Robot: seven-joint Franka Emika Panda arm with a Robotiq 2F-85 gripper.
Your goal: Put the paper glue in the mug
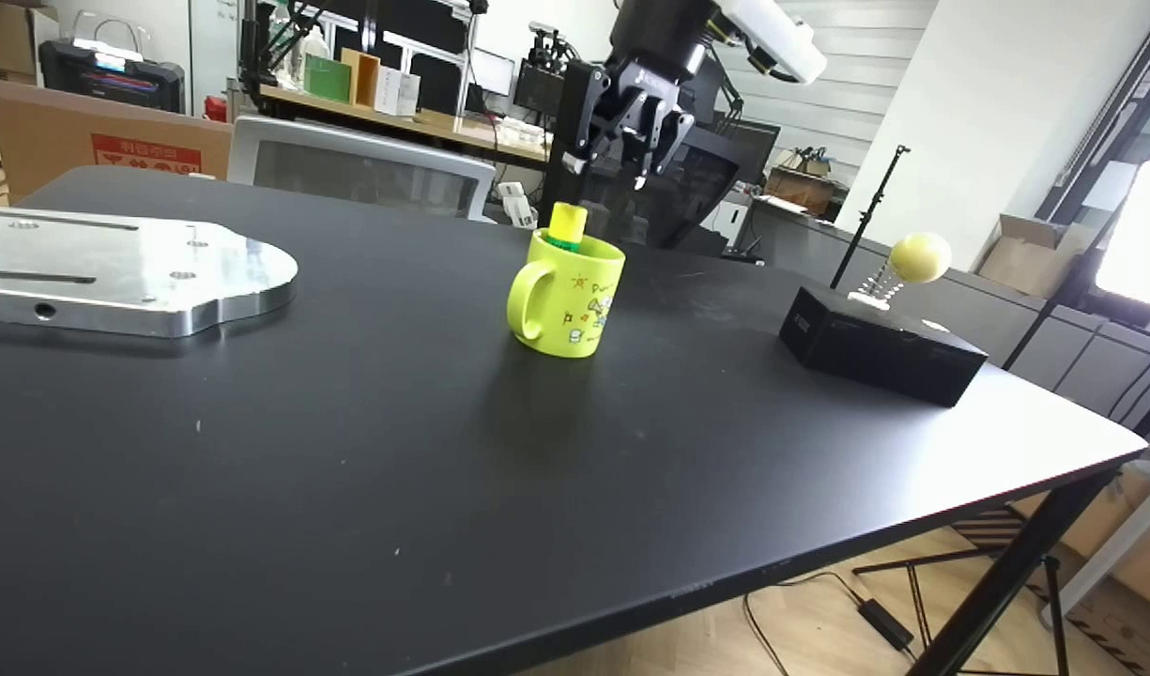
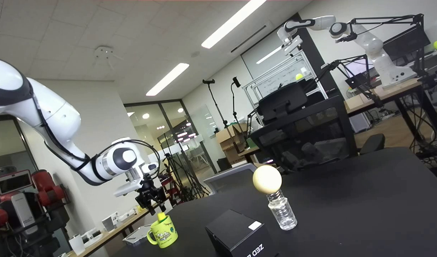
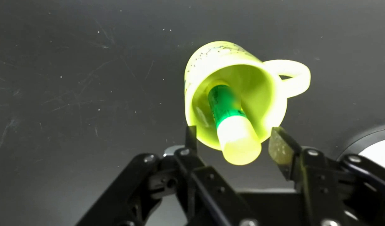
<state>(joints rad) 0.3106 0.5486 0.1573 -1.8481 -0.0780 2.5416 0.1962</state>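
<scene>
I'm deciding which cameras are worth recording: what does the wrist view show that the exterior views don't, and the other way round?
Wrist view only: a look deep into the mug, with most of the green barrel of the glue stick inside it.
Exterior views only: the robot's white arm, the pale yellow ball and the black ZED box.
All share the mug, the glue stick's yellow cap above its rim, the gripper and the black tabletop.

It was a robotics lab with office furniture: in an exterior view, a white robot arm [image 2: 54, 110] extended over the dark table [image 2: 350, 200], while beyond the table stood a bench-mounted second arm [image 2: 381, 51], a monitor [image 2: 404, 45], a red machine [image 2: 25, 208] with a screen [image 2: 14, 184], tripods [image 2: 182, 182] and a mesh chair [image 2: 311, 130].
</scene>
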